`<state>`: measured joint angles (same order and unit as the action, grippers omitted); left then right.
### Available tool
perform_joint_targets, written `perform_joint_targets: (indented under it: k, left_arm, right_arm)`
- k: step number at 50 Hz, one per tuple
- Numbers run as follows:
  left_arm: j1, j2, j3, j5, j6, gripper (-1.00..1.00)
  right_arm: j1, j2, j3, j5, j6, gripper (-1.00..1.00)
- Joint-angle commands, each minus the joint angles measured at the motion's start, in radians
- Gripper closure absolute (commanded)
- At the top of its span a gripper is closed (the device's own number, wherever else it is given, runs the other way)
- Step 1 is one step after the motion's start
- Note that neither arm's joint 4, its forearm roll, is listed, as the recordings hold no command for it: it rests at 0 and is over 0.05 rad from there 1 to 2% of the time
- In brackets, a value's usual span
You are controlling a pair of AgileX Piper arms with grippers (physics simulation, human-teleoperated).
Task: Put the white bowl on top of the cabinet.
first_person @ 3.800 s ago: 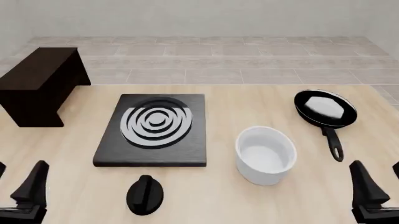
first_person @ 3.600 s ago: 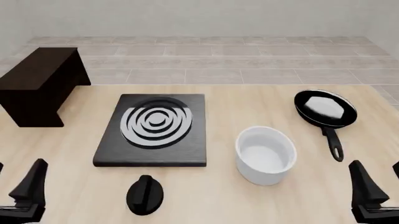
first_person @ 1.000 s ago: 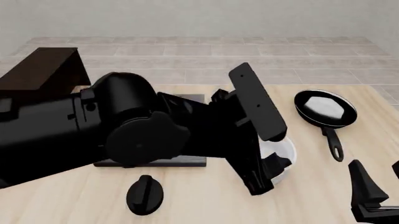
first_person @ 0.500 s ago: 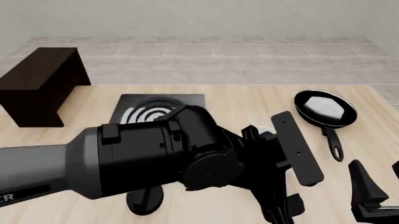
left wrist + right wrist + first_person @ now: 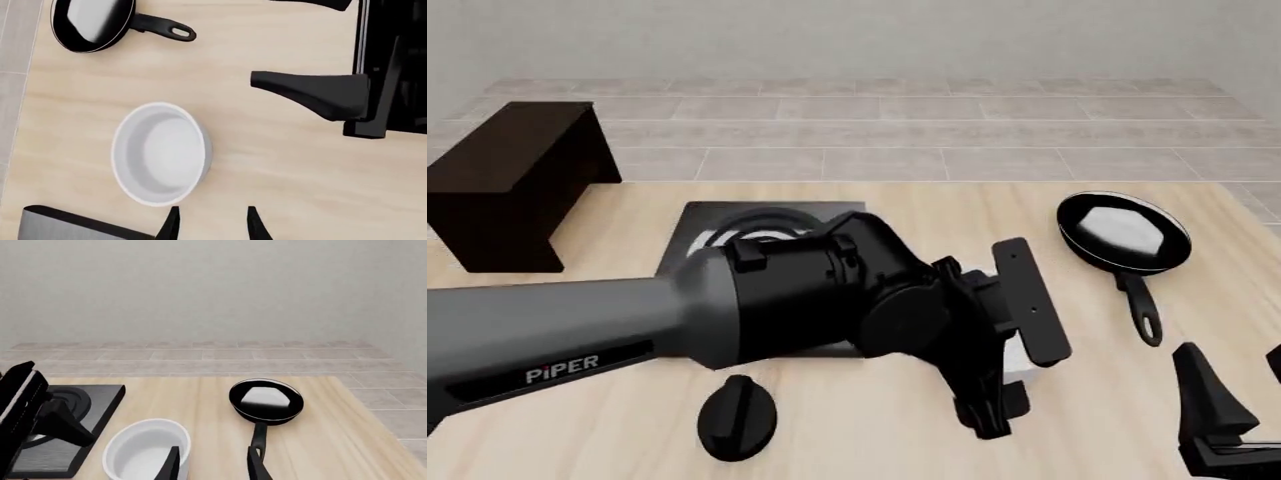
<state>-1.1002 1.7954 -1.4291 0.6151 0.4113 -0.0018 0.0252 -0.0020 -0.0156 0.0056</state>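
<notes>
White bowl (image 5: 160, 152): upright on the tabletop (image 5: 280, 165), directly below and just beside the left tool (image 5: 293, 50), whose jaws stand open and empty above its rim; right tool (image 5: 1241, 400) open, farther off; cabinet (image 5: 510, 180) well apart.

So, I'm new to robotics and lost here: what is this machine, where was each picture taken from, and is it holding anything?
These are simulator renders of two robot arms with grippers at a table. The front view looks down from behind them; the big grey-black shape is the left arm. Each wrist view comes from a camera just behind that arm's gripper. On the table are a dark cabinet, a stove plate, a black knob, a frying pan and the white bowl. The left gripper hangs open near the bowl; the right gripper is open too. Nothing is held.
</notes>
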Motion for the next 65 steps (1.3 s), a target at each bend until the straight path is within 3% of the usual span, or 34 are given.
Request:
perform_joint_targets:
  k: [1, 20, 32, 44, 65]
  left_arm:
    - [0.037, 0.049, -0.049, 0.024, 0.062, -1.00]
    - [0.066, 0.150, -0.119, 0.045, 0.113, -1.00]
    - [0.097, 0.194, -0.133, 0.029, 0.082, -1.00]
    - [0.052, 0.203, -0.095, 0.000, 0.067, -1.00]
    - [0.079, 0.257, -0.133, -0.013, 0.083, -1.00]
  right_arm:
    - [0.000, 0.004, 0.000, -0.004, 0.000, -1.00]
    - [0.000, -0.009, -0.001, 0.010, 0.001, -1.00]
    - [0.000, -0.001, 0.000, 0.001, 0.000, -1.00]
    - [0.000, 0.005, 0.000, -0.006, 0.000, -1.00]
    - [0.000, 0.004, 0.000, -0.004, 0.000, -1.00]
